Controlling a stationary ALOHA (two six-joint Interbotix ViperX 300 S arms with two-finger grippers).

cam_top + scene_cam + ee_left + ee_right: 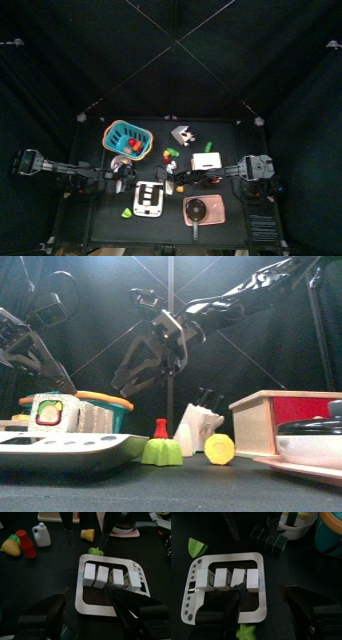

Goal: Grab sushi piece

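Note:
The sushi pieces are several white blocks standing in a row on a white tray (251, 609). They show as the sushi row (228, 579) in the right wrist view, the sushi row (110, 579) in the left wrist view, and a near piece (56, 416) in the front view. My right gripper (260, 591) hovers above the row, jaws open wide and empty. My left gripper (89, 594) hangs over the same tray (93, 607) from the other side, also open and empty. From above, the tray (147, 200) lies at the table's front left of centre.
A teal basket (127, 138) stands at the back left, a wooden box (206, 160) right of centre, and a pink plate with a pan (203, 212) at the front. Toy corn (9, 546), a red bottle (25, 543), a white bottle (41, 534) and green leaves (196, 546) lie around the tray.

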